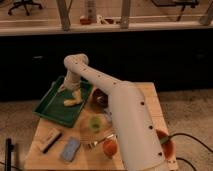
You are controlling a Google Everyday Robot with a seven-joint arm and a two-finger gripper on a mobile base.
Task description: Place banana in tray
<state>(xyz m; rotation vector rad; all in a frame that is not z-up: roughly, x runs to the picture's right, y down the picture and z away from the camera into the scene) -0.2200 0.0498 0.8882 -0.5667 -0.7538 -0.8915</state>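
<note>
While the gripper (75,94) hangs over the tray (50,107), the banana (71,101) lies crosswise right beneath; finger state unclear.

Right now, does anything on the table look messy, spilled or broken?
Nothing stands out. The banana lies inside the green tray, with the gripper just above it. The tray sits at an angle on the table, hanging a little over its left edge. Nothing looks spilled or broken.
</note>
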